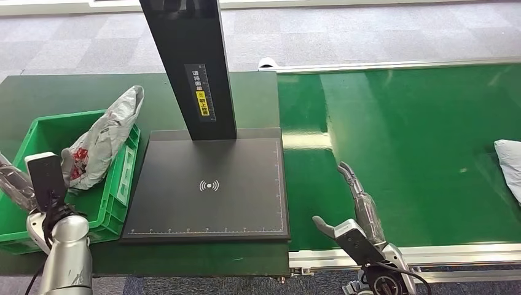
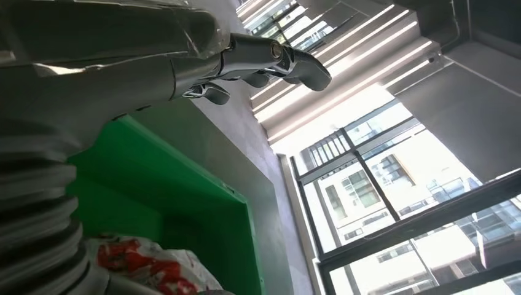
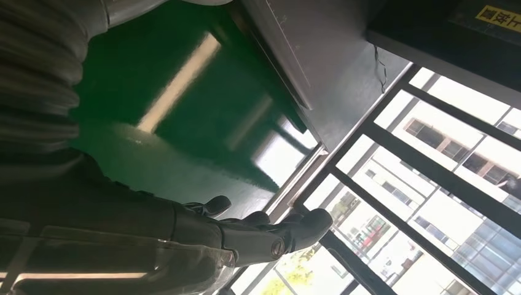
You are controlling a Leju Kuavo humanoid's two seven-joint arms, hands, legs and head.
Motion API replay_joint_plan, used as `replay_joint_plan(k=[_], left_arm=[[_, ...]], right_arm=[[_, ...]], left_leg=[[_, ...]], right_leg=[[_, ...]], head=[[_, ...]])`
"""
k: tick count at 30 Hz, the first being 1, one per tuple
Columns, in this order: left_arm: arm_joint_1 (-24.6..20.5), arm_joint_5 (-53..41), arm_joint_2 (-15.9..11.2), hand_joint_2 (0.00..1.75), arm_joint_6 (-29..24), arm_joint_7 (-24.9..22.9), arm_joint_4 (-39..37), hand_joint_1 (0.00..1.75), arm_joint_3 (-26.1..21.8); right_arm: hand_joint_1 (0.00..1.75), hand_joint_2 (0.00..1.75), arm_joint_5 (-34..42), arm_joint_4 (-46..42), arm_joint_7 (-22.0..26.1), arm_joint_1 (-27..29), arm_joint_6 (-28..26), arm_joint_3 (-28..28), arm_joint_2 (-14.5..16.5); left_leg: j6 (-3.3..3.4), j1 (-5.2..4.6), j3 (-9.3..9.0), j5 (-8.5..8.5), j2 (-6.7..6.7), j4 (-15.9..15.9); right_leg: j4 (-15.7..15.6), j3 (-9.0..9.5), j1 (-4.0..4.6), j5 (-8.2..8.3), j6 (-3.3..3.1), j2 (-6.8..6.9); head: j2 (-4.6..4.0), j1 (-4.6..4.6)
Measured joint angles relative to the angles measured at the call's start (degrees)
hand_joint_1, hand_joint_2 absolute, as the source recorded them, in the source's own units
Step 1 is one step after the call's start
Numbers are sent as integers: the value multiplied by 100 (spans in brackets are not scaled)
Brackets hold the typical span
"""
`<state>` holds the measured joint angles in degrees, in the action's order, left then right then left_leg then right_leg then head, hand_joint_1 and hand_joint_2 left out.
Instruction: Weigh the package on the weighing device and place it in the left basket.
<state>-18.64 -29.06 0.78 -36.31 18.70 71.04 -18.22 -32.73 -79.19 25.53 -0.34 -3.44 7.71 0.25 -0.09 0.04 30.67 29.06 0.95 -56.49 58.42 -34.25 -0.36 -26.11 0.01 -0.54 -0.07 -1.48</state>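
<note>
Grey carpet tiles (image 1: 74, 37), bright windows (image 2: 393, 178)

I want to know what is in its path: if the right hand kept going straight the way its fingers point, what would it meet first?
The right hand points away from the robot over the green conveyor belt. Its line looks free of objects; the grey package lies well off to its right. Height above the belt is unclear.

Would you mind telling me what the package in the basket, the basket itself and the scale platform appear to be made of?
The package looks like a thin grey plastic mailer: crumpled, glossy creases, red print. The basket seems moulded hard plastic, bright green with a smooth rim. The scale platform appears to be a matte dark panel, likely metal or plastic, with printed white ruler marks; which one is unclear.
</note>
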Motion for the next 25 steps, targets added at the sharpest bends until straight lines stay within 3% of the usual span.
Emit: replay_joint_plan(k=[3,7,11,15,19,22,25], left_arm=[[32,-231,-8,175,630,-145,65,0,253],[25,-60,-33,175,2218,-114,58,0,802],[-26,630,-33,175,3604,360,4,0,1322],[-70,1352,18,175,4241,881,21,0,1720],[-42,2387,132,0,4771,1350,260,0,1983],[71,2938,233,0,4926,1597,525,0,2135],[166,2977,301,0,4734,1779,733,0,2241]], right_arm=[[0,175,11,28,24,-31,-1,1,-17],[0,175,52,86,86,-118,44,1,-51],[0,175,62,180,147,-243,121,1,-74],[0,175,62,245,179,-312,160,1,-88],[0,175,118,264,215,-336,194,-3,-118],[0,175,328,264,238,-343,226,-31,-129],[0,175,461,264,261,-340,230,-81,-137]], left_leg=[[0,0,-1,0,2,0],[0,0,-1,-1,-1,0],[0,0,-1,-1,-1,-2],[0,0,1,0,-1,-2],[0,0,3,2,-2,-2],[1,0,3,3,-1,-2],[1,0,2,3,0,-2]], right_leg=[[0,0,0,0,0,0],[0,1,0,2,0,0],[0,-1,0,2,0,-1],[0,-3,0,2,1,-1],[0,-3,0,1,1,-1],[0,-3,0,1,1,-1],[0,-3,0,1,1,0]], head=[[0,0],[0,0],[0,0],[0,-1],[0,0],[0,0],[0,1]])
